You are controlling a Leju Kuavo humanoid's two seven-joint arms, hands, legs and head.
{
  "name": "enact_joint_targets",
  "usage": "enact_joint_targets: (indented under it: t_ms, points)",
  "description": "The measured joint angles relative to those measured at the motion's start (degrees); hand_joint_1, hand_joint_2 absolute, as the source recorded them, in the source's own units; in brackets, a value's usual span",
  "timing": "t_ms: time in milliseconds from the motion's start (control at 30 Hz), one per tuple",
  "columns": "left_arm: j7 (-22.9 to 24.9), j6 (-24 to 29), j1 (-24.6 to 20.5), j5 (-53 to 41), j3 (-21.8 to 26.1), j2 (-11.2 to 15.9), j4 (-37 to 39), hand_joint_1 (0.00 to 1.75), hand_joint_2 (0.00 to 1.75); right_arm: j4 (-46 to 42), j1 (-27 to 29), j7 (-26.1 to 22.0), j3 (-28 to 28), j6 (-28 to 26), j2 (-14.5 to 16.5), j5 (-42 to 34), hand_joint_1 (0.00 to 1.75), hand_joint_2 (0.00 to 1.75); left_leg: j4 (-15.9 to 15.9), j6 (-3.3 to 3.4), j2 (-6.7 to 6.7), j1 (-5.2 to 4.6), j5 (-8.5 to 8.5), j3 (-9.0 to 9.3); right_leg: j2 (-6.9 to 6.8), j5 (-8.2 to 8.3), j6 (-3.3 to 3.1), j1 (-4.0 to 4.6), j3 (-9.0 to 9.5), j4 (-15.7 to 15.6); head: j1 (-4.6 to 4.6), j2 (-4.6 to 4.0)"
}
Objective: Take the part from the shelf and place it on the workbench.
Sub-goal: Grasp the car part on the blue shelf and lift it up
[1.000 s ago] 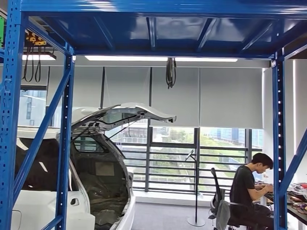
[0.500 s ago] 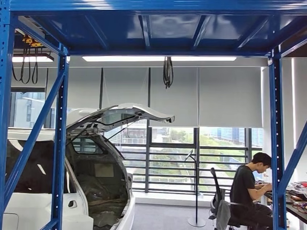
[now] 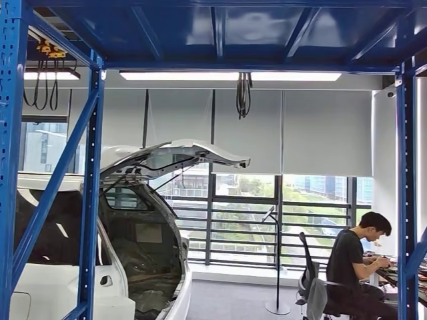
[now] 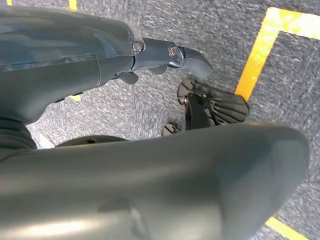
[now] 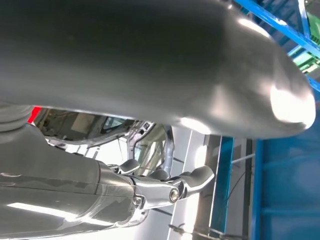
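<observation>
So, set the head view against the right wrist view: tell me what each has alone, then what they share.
Head view alone: a person seated on an office chair at a desk, the windows with roller blinds, and a ceiling light.

Right wrist view alone: the right hand, close up, fingers extended and holding nothing.

Both: the blue shelf frame and the white car with its tailgate raised.

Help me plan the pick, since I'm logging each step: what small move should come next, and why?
Probably tilt the head down to find the part. The head view looks through the blue shelf frame at a white car and a seated person, with no part in it. The left hand hangs over the floor and the right hand holds nothing.
</observation>
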Motion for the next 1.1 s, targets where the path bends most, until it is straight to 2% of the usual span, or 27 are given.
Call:
enact_joint_targets:
  t_ms: [33,100,133,167,200,267,300,333,400,467,500,533,600,633,667,700,767,800,833,933,1000,1033,1100]
  points:
    - [0.0,0.0,0.0,0.0,0.0,0.0,0.0,0.00,0.00,0.0,0.0,0.0,0.0,0.0,0.0,0.0,0.00,0.00,-0.1,0.28,0.01,0.02,-0.09,0.13,0.00,-1.44,0.14,-0.03,-1.50,3.0,0.00,0.00]
    - [-0.1,0.0,-0.1,-0.1,0.0,0.0,0.0,0.00,0.00,0.0,0.0,-0.1,0.0,0.1,0.0,0.2,0.00,0.00,-0.1,0.67,0.00,-0.12,-0.39,0.33,0.01,-4.19,0.21,-0.03,-5.99,10.9,-0.01,-0.01]
    - [-0.1,0.0,-0.1,-0.1,0.0,0.0,0.0,0.00,0.00,0.0,0.1,-0.1,0.0,0.1,0.0,0.3,0.00,0.00,-0.1,0.78,-0.01,-0.22,-0.58,0.53,0.01,-4.51,0.18,-0.02,-7.81,13.5,-0.01,-0.01]
    - [-0.2,0.0,-0.1,-0.2,0.0,0.0,0.0,0.00,0.00,0.0,0.1,-0.1,0.0,0.2,0.0,0.3,0.00,0.00,-0.1,0.85,-0.05,-0.34,-0.82,0.85,0.02,-3.66,0.06,0.01,-8.72,14.2,-0.02,-0.01]
    - [-0.2,0.0,0.0,-0.2,0.0,0.0,0.0,0.00,0.00,0.0,0.1,-0.1,0.0,0.2,0.0,0.4,0.00,0.00,-0.1,0.88,-0.11,-0.48,-1.10,1.30,0.04,-1.67,-0.18,0.08,-8.48,12.5,-0.01,-0.01]
    - [-0.3,0.0,0.0,-0.2,0.0,0.0,0.0,0.00,0.00,0.0,0.1,-0.1,0.0,0.2,0.0,0.5,0.00,0.00,-0.1,0.79,-0.23,-0.66,-1.74,2.25,0.10,3.19,-1.15,0.44,-6.05,5.4,0.01,-0.01]
    - [-0.3,0.0,0.0,-0.2,0.0,-0.1,0.1,0.00,0.00,0.0,0.1,-0.1,0.0,0.2,0.0,0.6,0.00,0.00,-0.1,0.63,-0.29,-0.71,-2.01,2.53,0.14,4.73,-1.69,0.70,-4.92,2.4,0.00,0.00]
    - [-0.4,-0.1,-0.1,-0.2,0.0,-0.1,0.1,0.00,0.00,0.0,0.1,-0.1,0.0,0.2,0.1,0.6,0.00,0.00,-0.1,0.39,-0.29,-0.68,-2.20,2.57,0.17,5.28,-2.13,0.97,-4.23,0.4,-0.01,0.02]
    - [-0.4,-0.1,-0.1,-0.3,0.0,-0.1,0.2,0.00,0.00,0.0,0.1,-0.1,0.0,0.2,0.2,0.7,0.00,0.00,-0.3,-0.28,-0.23,-0.56,-2.37,2.53,0.26,4.93,-2.54,1.31,-3.88,-0.9,-0.05,0.04]
    - [-0.4,-0.1,-0.1,-0.4,0.0,-0.1,0.2,0.00,0.00,-0.1,0.1,-0.2,0.0,0.2,0.2,0.7,0.00,0.00,-0.2,-0.90,-0.09,-0.49,-2.80,2.64,0.27,4.83,-2.81,1.00,-3.26,-1.8,-0.06,0.03]
    - [-0.4,-0.1,-0.2,-0.4,0.0,-0.1,0.2,0.00,0.00,-0.2,0.1,-0.2,0.0,0.2,0.3,0.7,0.00,0.00,0.9,-1.17,-0.05,-0.50,-3.51,2.18,0.20,4.83,-2.97,0.79,-2.81,-2.2,-0.06,0.02]
    - [-0.4,-0.1,-0.2,-0.4,0.0,-0.1,0.2,0.00,0.00,-0.3,0.1,-0.2,0.0,0.2,0.4,0.7,0.00,0.00,3.3,-1.41,-0.02,-0.44,-4.74,0.99,0.09,4.78,-3.13,0.58,-2.36,-2.6,-0.05,0.02]
    - [-0.4,-0.1,-0.1,-0.4,0.0,0.0,0.2,0.00,0.00,-0.3,0.1,-0.2,0.0,0.2,0.6,0.8,0.00,0.00,10.8,-1.87,-0.01,-0.28,-7.59,-3.22,-0.06,4.39,-3.35,0.55,-1.79,-2.7,-0.05,0.01]
    - [-0.4,-0.1,0.0,-0.4,0.0,0.0,0.2,0.00,0.00,-0.3,0.1,-0.2,0.0,0.2,0.6,0.8,0.00,0.00,13.9,-2.07,0.00,-0.18,-8.24,-5.19,-0.07,4.14,-3.36,0.54,-1.51,-2.7,-0.05,0.00]
    - [-0.4,-0.1,0.1,-0.4,0.0,0.0,0.2,0.00,0.00,-0.3,0.2,-0.2,0.0,0.2,0.6,0.8,0.00,0.00,15.2,-2.22,0.00,-0.09,-7.72,-6.29,-0.04,3.85,-3.30,0.50,-1.15,-2.7,-0.06,-0.01]
    - [-0.4,-0.1,0.2,-0.4,0.0,0.0,0.2,0.00,0.00,-0.2,0.2,-0.2,0.0,0.2,0.6,0.8,0.00,0.00,14.0,-2.33,0.02,-0.01,-6.00,-6.25,0.02,3.50,-3.17,0.44,-0.67,-2.7,-0.06,-0.01]
    - [-0.4,0.0,0.2,-0.4,0.0,0.1,0.2,0.00,0.00,-0.2,0.2,-0.2,0.0,0.2,0.7,0.8,0.00,0.00,7.1,-2.39,0.11,0.14,-1.14,-3.68,0.09,2.60,-2.69,0.29,0.50,-2.6,-0.05,-0.01]
    - [-0.4,0.0,0.2,-0.4,0.0,0.2,0.2,0.00,0.00,-0.2,0.2,-0.2,0.0,0.2,0.7,0.8,0.00,0.00,3.7,-2.24,0.16,0.12,0.40,-2.26,0.14,2.14,-2.32,0.34,0.90,-2.5,-0.04,-0.01]
    - [-0.4,0.0,0.1,-0.4,0.0,0.2,0.2,0.00,0.00,-0.2,0.2,-0.2,0.0,0.2,0.7,0.8,0.00,0.00,1.6,-1.93,0.20,0.06,1.06,-1.35,0.17,1.81,-1.96,0.42,1.11,-2.4,-0.04,-0.01]
    - [-0.4,0.0,0.1,-0.5,0.0,0.2,0.2,0.00,0.00,-0.3,0.2,-0.2,0.0,0.2,0.8,0.8,0.00,0.00,0.5,-0.57,0.19,-0.22,0.50,-0.87,0.19,1.32,-1.03,0.46,1.36,-2.7,-0.05,0.01]
    - [-0.5,0.0,0.1,-0.6,0.0,0.3,0.2,0.00,0.00,-0.3,0.1,-0.3,0.1,0.2,0.8,0.7,0.00,0.00,0.2,0.20,0.19,-0.09,0.30,-0.43,0.16,0.25,-0.49,0.33,1.00,-1.3,-0.06,0.00]
    - [-0.5,0.0,0.1,-0.6,0.0,0.3,0.2,0.00,0.00,-0.3,0.1,-0.3,0.1,0.2,0.8,0.7,0.00,0.00,0.0,0.53,0.19,0.00,0.18,-0.16,0.16,-0.97,-0.25,0.29,-0.11,1.1,-0.06,0.00]
    - [-0.5,0.0,0.0,-0.7,0.0,0.3,0.2,0.00,0.00,-0.3,0.1,-0.3,0.1,0.1,0.8,0.7,0.00,0.00,-0.1,0.94,0.19,-0.08,-0.23,0.24,0.15,-4.06,0.00,0.27,-4.50,9.1,-0.06,-0.01]
